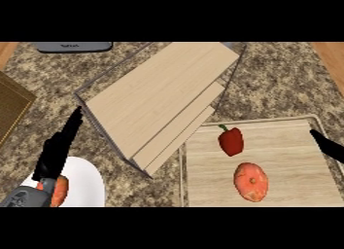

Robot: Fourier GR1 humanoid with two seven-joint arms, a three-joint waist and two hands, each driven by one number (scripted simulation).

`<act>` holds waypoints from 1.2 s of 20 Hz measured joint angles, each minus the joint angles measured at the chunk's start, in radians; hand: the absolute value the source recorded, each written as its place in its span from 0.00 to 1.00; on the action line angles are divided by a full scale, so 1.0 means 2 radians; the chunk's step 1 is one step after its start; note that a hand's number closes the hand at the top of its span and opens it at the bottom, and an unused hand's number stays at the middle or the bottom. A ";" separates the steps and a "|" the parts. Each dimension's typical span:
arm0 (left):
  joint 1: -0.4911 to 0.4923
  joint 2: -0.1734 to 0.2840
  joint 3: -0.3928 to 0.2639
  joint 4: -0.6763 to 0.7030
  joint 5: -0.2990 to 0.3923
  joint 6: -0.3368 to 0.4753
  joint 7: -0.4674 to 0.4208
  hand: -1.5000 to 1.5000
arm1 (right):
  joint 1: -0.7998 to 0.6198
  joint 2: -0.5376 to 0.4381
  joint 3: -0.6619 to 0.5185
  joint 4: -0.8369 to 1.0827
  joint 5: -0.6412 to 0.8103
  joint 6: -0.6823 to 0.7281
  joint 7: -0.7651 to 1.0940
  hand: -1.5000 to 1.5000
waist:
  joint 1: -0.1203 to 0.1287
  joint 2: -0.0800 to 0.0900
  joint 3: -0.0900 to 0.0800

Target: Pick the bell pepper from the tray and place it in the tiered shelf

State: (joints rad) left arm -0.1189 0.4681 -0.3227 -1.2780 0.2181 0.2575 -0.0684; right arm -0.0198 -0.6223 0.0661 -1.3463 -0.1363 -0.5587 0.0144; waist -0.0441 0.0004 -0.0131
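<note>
Pepper trouble is looming: the bell pepper (231, 141) is lying in the tray (325, 192) just beyond an orange round vegetable (251, 182), so a careless grab could be taking the wrong one. The right hand (337, 151) is reaching over the tray's right rim, fingers seemingly straight, holding nothing. The left hand (59, 154) is closed around an orange item left of the tray; the tiered shelf (157, 99) is waiting just beyond it.

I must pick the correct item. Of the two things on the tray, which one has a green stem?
The bell pepper, the dark red one at the tray's far side. The round orange thing nearer the robot shows no stem.
</note>
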 measured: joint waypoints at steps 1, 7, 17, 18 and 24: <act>0.007 -0.004 -0.005 -0.006 0.004 -0.006 0.005 0.50 | 0.012 0.006 -0.001 -0.015 0.000 -0.014 0.013 0.00 | 0.002 -0.001 0.001; 0.017 -0.019 -0.012 -0.013 0.011 -0.033 0.023 0.50 | 0.055 0.027 0.033 -0.120 0.015 -0.017 0.036 0.00 | 0.013 -0.002 0.005; 0.018 -0.023 -0.016 -0.028 0.004 -0.046 0.038 0.50 | 0.023 -0.067 0.133 -0.278 0.089 0.053 0.286 0.00 | 0.028 -0.001 0.004; 0.017 -0.025 -0.018 -0.030 0.003 -0.046 0.039 0.50 | 0.015 -0.084 0.142 -0.279 0.102 0.067 0.314 0.00 | 0.031 0.000 0.003; 0.010 -0.027 -0.024 -0.030 -0.003 -0.053 0.039 0.50 | -0.044 -0.165 0.192 -0.268 0.190 0.154 0.474 0.00 | 0.047 0.003 0.001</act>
State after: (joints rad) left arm -0.0992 0.4135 -0.3710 -1.3376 0.2119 0.1522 0.0090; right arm -0.1071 -0.9524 0.4508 -1.8832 0.2443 -0.2505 0.9616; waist 0.0502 0.0055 -0.0104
